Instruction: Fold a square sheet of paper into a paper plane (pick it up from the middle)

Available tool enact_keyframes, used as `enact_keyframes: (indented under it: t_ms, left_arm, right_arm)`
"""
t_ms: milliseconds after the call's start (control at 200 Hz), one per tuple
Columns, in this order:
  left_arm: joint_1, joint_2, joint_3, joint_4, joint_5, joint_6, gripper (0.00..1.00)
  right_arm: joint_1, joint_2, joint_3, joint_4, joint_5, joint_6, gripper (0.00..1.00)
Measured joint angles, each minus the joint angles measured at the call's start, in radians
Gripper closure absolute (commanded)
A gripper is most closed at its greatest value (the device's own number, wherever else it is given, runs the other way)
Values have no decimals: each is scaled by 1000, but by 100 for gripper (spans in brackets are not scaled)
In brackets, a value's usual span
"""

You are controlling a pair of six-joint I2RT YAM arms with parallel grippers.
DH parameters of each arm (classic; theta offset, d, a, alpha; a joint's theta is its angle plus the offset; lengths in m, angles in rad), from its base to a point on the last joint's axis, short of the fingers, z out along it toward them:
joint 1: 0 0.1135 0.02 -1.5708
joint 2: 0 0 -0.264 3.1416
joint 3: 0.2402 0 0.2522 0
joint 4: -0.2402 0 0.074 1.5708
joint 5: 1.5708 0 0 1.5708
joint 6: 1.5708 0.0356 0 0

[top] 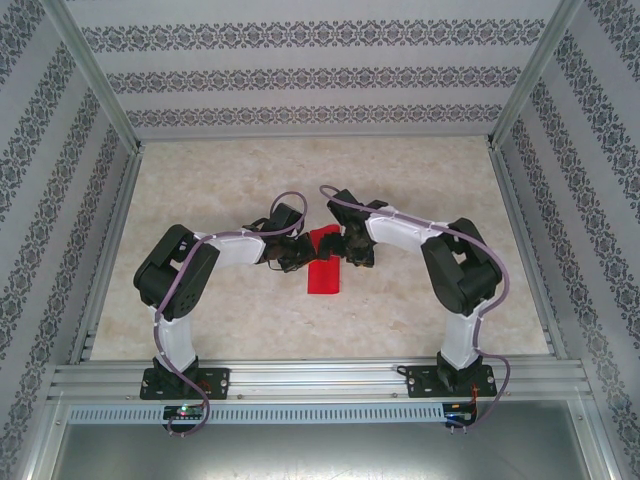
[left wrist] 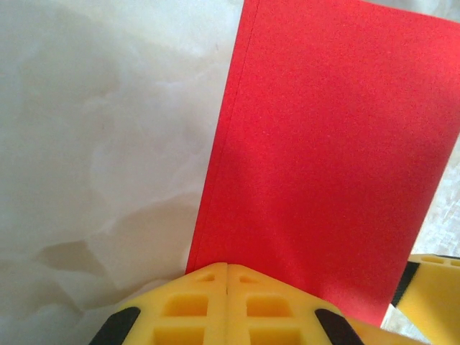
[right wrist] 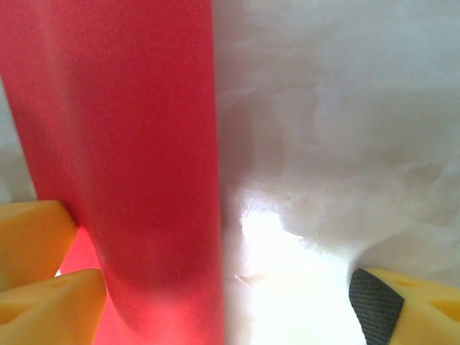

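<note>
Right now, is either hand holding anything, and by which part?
Apparently yes: the shut left hand pinches the red paper's end; the right hand is open.

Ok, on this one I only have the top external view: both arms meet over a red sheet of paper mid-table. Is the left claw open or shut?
Observer: Shut. In the left wrist view, the left claw has its yellow fingers pressed together right at the near edge of the thin bright red sheet of paper.
Operator: And the right one?
Observer: The right claw stands wide open. The sheet lies beside one finger, and the rest of the gap spans bare pale marbled table.
</note>
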Motion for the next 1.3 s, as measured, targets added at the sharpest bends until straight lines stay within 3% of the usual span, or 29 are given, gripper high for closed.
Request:
enact_keyframes:
  t_ms: [85, 215, 345, 465, 754, 1299]
  left_arm:
    - [0, 0, 1, -2, -2, 0, 100]
    - [0, 0, 3, -6, -3, 0, 100]
    - [0, 0, 3, -7, -3, 0, 100]
    - [0, 0, 5, -11, -4, 0, 100]
    - [0, 1, 13, -27, -7, 1, 100]
    - [0, 7, 22, -39, -6, 4, 100]
  right_arm:
    - [-14, -87, -55, 51, -27, 4, 13]
    - [-57, -240, -153, 183, -110, 27, 50]
    - [-97, -287, -249, 360, -234, 77, 78]
    - [-95, -234, -291, 480, -337, 130, 88]
    - [-95, -138, -321, 605, -426, 166, 97]
    - [-126, -68, -410, 663, -438, 119, 95]
